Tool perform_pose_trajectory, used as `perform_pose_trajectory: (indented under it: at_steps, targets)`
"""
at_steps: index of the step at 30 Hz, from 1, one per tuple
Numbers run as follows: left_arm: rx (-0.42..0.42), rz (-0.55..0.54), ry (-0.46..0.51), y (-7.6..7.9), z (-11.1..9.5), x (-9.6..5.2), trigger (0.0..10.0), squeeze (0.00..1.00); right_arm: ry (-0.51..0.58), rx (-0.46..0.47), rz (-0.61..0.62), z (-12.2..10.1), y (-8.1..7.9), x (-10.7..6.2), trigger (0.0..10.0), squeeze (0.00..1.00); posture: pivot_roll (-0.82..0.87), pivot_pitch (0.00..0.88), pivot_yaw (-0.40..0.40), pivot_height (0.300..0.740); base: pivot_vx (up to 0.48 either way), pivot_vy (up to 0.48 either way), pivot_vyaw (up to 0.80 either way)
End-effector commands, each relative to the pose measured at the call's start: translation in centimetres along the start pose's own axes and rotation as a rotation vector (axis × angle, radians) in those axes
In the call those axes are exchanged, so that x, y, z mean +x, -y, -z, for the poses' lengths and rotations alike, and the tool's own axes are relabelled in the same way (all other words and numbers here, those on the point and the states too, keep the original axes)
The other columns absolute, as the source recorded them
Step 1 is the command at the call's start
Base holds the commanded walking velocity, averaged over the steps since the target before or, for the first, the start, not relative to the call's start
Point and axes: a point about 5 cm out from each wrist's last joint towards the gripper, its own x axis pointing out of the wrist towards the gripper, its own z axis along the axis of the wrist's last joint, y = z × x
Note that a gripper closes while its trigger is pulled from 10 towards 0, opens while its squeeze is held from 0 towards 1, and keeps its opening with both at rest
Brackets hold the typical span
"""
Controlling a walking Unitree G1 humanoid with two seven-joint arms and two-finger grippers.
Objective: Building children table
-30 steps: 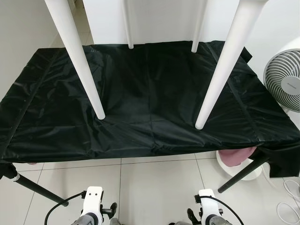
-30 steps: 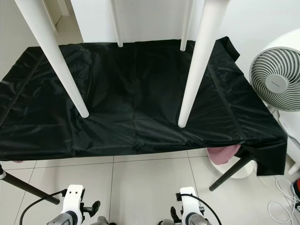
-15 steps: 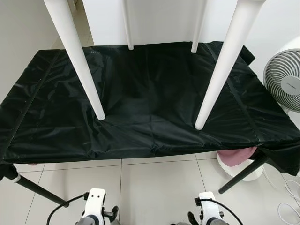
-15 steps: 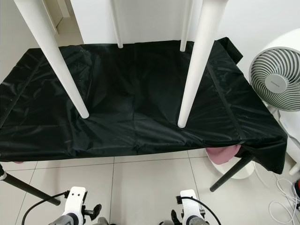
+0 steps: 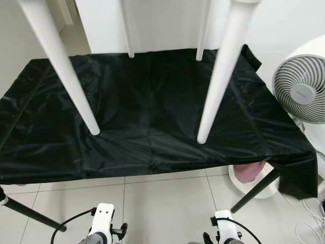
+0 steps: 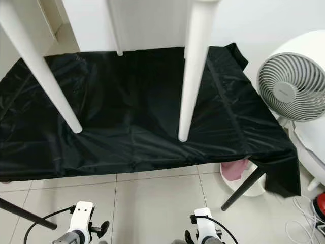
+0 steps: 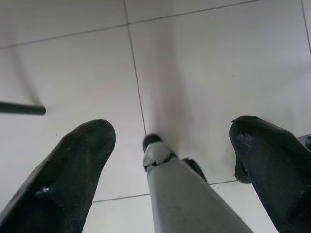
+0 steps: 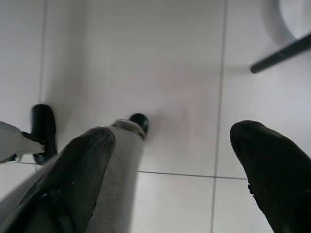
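A white children's table stands on a work table draped in black cloth (image 5: pixel 152 112). Its near left leg (image 5: pixel 66 71) and near right leg (image 5: pixel 221 76) slant down onto the cloth. Two thin back legs (image 5: pixel 127 30) (image 5: pixel 203 30) rest near the far edge. Both arms hang idle low over the tiled floor, their white wrists (image 5: pixel 104 223) (image 5: pixel 223 229) at the bottom of the head views. My left gripper (image 7: pixel 172 133) is open with nothing held, and so is my right gripper (image 8: pixel 172 133). Floor tiles and my own legs lie beyond the fingers.
A white fan (image 5: pixel 302 96) stands at the right of the cloth-covered table. A pink thing in a white bowl (image 5: pixel 249 172) sits under the table's right corner. Black stand legs (image 5: pixel 256 188) (image 5: pixel 30 216) splay onto the floor at both front corners.
The whole picture has slid to the left, so the camera has turned. The white table, the cloth and both hanging arms show no move of their own.
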Motion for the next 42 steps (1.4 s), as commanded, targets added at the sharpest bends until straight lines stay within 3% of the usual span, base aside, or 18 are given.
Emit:
perform_pose_trajectory:
  at_steps: [1,27,35,40,42]
  targets:
    - [0.004,-0.017,-0.031,-0.1,0.8,-0.2,10.0,0.00,-0.029,0.010,-0.006,0.8,-0.2,-0.2,10.0,0.00,-0.09,0.031,0.058,0.740,0.000,-0.262,0.00]
    - [0.014,-0.026,-0.042,-0.1,0.9,-0.2,10.0,0.00,-0.028,0.019,-0.006,0.9,-0.2,-0.2,10.0,0.00,-0.09,0.042,0.057,0.740,0.000,-0.319,0.00]
    - [0.012,-0.021,-0.048,-0.1,1.0,-0.2,10.0,0.00,-0.032,0.018,-0.003,1.0,-0.1,-0.3,10.0,0.00,-0.10,0.059,0.051,0.740,0.000,0.000,0.00]
    - [0.130,0.069,-0.070,0.8,1.7,-0.4,10.0,0.00,-0.038,0.009,-0.006,1.2,0.0,-0.3,10.0,0.00,-0.10,0.104,0.042,0.740,0.000,0.000,0.00]
    - [0.140,0.075,-0.076,0.9,1.9,-0.4,10.0,0.00,-0.044,0.010,-0.004,1.4,0.1,-0.4,10.0,0.00,-0.10,0.104,0.042,0.740,0.000,0.000,0.00]
